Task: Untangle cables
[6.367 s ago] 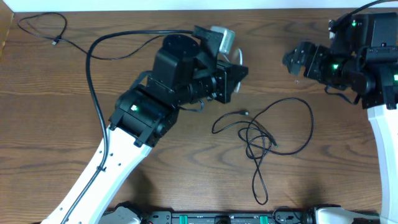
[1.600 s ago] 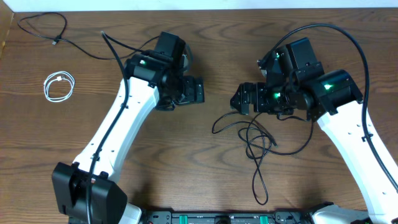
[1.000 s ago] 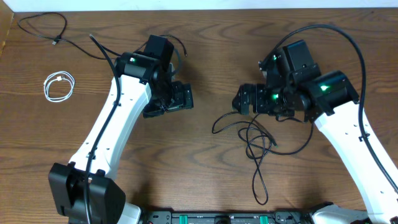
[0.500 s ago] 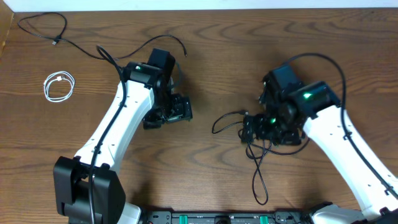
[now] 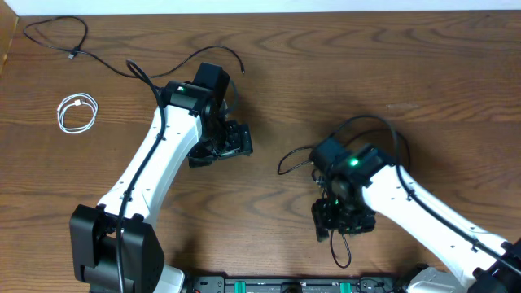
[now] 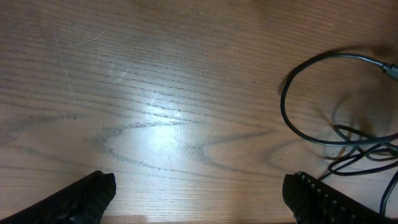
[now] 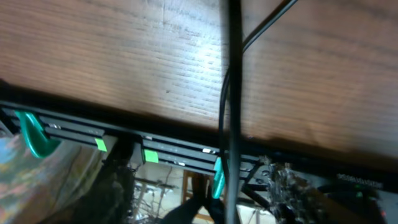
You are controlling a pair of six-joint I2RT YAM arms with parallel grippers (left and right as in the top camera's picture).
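The knotted black cable (image 5: 295,156) lies right of the bench's middle, toward the front edge. Its strands cross one another where they run under the right arm (image 5: 423,213). One open loop pokes out on the left side, and a narrow tail reaches almost to the front edge. By my reckoning, that is the cable left to do.

The short white cable (image 5: 77,112) sits coiled by itself near the left edge. The second black cable (image 5: 55,34) lies loose in the far left corner. Both are well apart from the knot and from each other, so those two look dealt with.

The right gripper (image 5: 340,221) is down over the near part of the knot. In its wrist view a strand runs straight down toward the fingers (image 7: 289,186), but I cannot tell whether they are clamped on it or only beside it.

The left gripper (image 5: 221,148) hangs over bare bench (image 6: 155,118) to the left of the knot. Its fingers (image 6: 87,196) are spread wide with nothing between them. The open loop and a small plug (image 6: 388,68) show at the right of its view, near but untouched.

I'd put it at two cables out of three separated, with the crossings in the last one yet to be pulled apart.
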